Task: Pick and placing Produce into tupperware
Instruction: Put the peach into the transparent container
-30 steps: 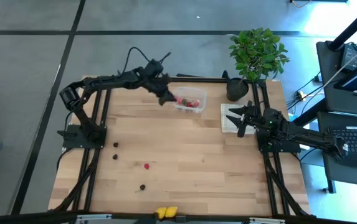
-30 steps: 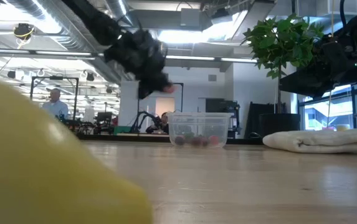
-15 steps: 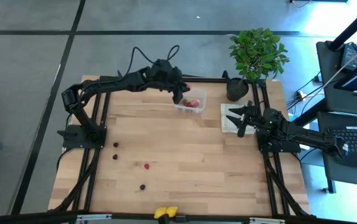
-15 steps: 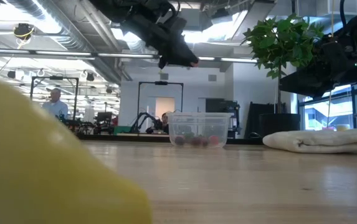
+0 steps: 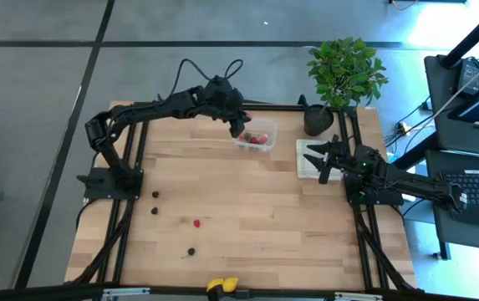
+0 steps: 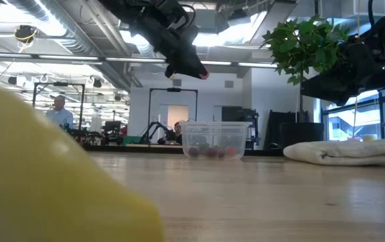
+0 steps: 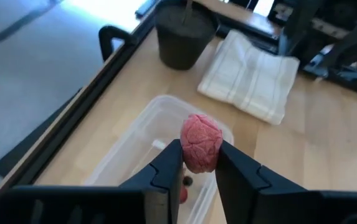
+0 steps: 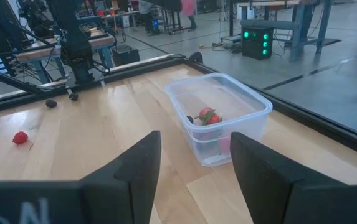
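Observation:
The clear tupperware point(image 5: 257, 137) stands near the table's far edge with red berries point(image 8: 208, 116) inside; it also shows in the low view point(image 6: 216, 140) and the left wrist view point(image 7: 130, 157). My left gripper point(image 5: 241, 127) hangs above its left end, shut on a pink berry point(image 7: 201, 140). Loose produce lies on the table's near left: dark round pieces point(image 5: 155, 195) point(image 5: 191, 250), a red berry point(image 5: 196, 223) and yellow pieces point(image 5: 222, 285) at the near edge. My right gripper point(image 5: 318, 163) waits open over the checked cloth point(image 5: 308, 159). My left gripper pinches the pink berry by its lower half point(image 7: 200, 163) between its two fingers point(image 7: 167, 167). The berry's rounded top stands out past the fingertips. The fingers slant down from the table's left point(image 6: 193, 68). The berry is lifted clear, well above the tupperware's open top.
A black pot point(image 5: 318, 119) with a green plant point(image 5: 345, 71) stands at the far right corner, just right of the tupperware. A yellow piece point(image 6: 44, 175) fills the low view's near left. Bare wood lies in the table's middle point(image 5: 256, 209).
My left gripper, shut on the pink berry, has swung toward the table's right and risen, from beside the tupperware's left end to above it. In the last half second it has nearly held still.

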